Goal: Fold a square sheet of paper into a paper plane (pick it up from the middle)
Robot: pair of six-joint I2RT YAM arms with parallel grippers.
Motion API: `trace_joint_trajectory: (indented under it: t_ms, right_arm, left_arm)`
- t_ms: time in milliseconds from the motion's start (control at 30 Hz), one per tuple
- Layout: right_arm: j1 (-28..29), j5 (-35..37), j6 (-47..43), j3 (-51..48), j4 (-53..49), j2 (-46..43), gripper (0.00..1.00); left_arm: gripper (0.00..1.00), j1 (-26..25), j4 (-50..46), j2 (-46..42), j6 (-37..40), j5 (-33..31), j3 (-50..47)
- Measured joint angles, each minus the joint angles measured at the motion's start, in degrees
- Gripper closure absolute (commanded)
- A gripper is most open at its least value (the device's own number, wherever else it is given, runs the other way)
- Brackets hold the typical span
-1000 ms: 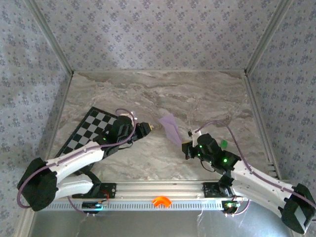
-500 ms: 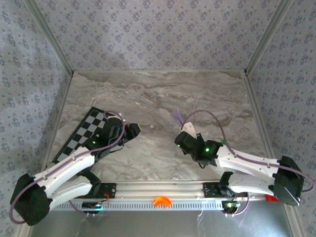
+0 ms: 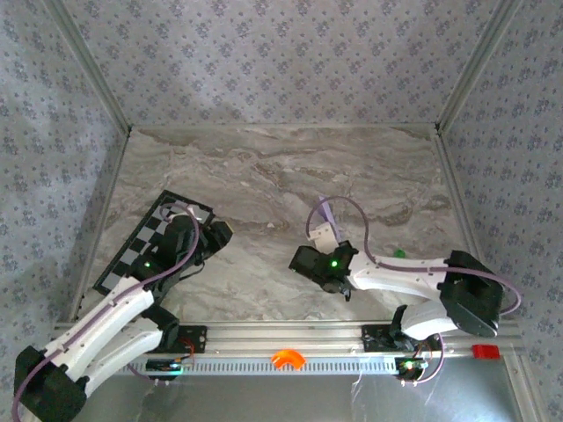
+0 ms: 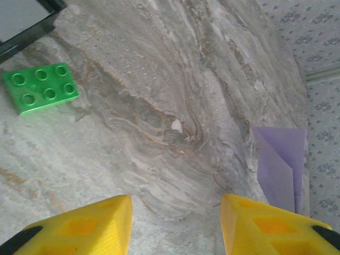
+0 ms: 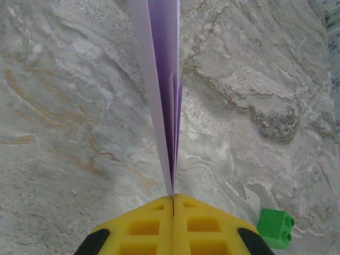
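Observation:
The pale lilac sheet of paper (image 5: 162, 79), folded into several narrow layers, stands edge-on from my right gripper (image 5: 173, 197), whose yellow jaws are shut on its lower end. From above, the paper (image 3: 326, 211) sticks up just beyond the right gripper (image 3: 323, 231) at mid-table. In the left wrist view the folded paper (image 4: 280, 164) shows a slanting crease at the right edge. My left gripper (image 4: 175, 203) hovers open over bare marble with nothing between its fingers. From above it (image 3: 220, 231) sits at the checkerboard's right corner, well left of the paper.
A black-and-white checkerboard (image 3: 145, 242) lies under the left arm at the table's left. A small green block (image 3: 400, 253) lies right of the right gripper, also seen as a green corner, and another, a studded brick (image 4: 40, 87), by the checkerboard. Patterned walls enclose three sides.
My left gripper has drawn back leftward to the checkerboard and its jaws have widened. My right gripper has turned at mid-table, carrying the paper, which now stands edge-on.

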Motion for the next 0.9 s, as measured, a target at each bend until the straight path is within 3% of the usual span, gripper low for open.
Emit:
trace_joint_trajectory:
  t_ms: [167,333,533,700,900]
  right_arm:
    - [1.84,-0.46,0.72,2.10,0.15,6.54,0.98]
    - [3.50,-6.01,-0.46,4.76,2.51,13.97,0.91]
    - [4.44,-17.84,-3.21,8.41,6.62,18.71,0.73]
    - [1.73,-29.88,-4.31,7.26,11.45,13.81,0.57]
    - [-10.19,-49.46,-4.33,-0.20,22.36,-0.15,0.59]
  left_arm:
    - [0.52,0.76,-1.92,-2.36,-0.68,0.00,-1.68]
    - [0.51,1.14,-2.86,-3.48,-1.03,0.00,-1.99]
    - [0.51,1.46,-3.08,-3.67,-1.05,0.02,-2.01]
    - [0.50,1.46,-3.48,-3.65,-1.05,0.15,-2.01]
    - [0.49,1.51,-3.65,-3.21,-1.07,1.33,-2.01]
